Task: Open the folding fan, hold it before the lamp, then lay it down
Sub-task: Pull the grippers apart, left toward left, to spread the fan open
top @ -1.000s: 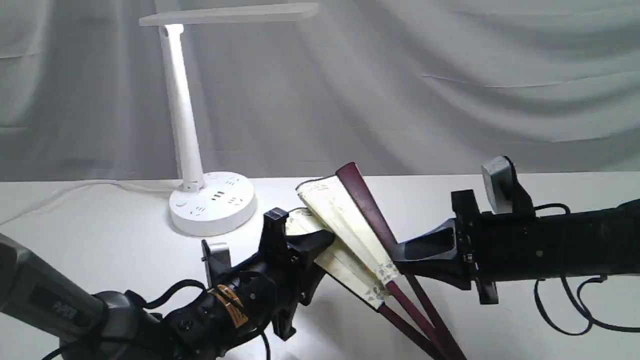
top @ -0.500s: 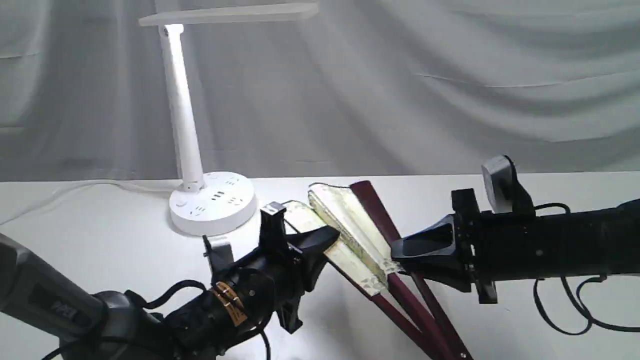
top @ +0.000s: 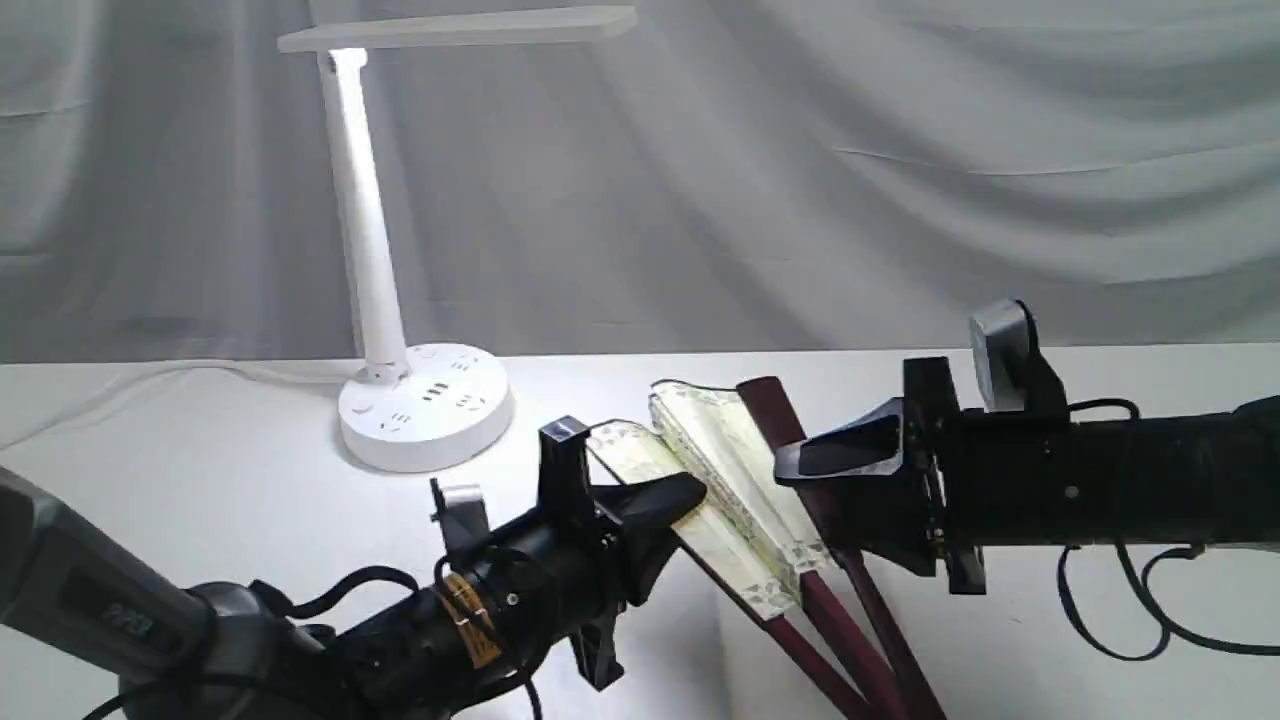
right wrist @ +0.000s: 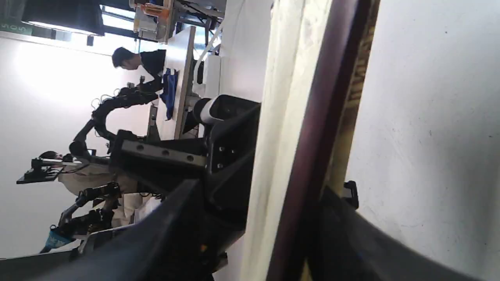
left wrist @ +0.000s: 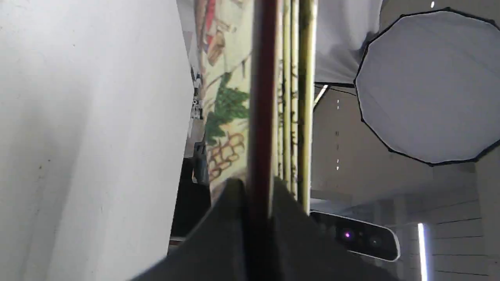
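Maroon-ribbed folding fan (top: 735, 470), left end effector (top: 688, 497) clamping it, arm lettering (top: 125, 624) unreadable

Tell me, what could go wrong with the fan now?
The fan is only partly open. The left jaws pinch one dark guard while the right jaws stand open around the other, so it might droop or slip loose. Its paper folds are bunched together, so a hard pull might crease or tear them. The lamp stands close and could get bumped.

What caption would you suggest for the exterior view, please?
Left pincer clamps the partly opened folding fan, right pincer open around it, near the lamp.
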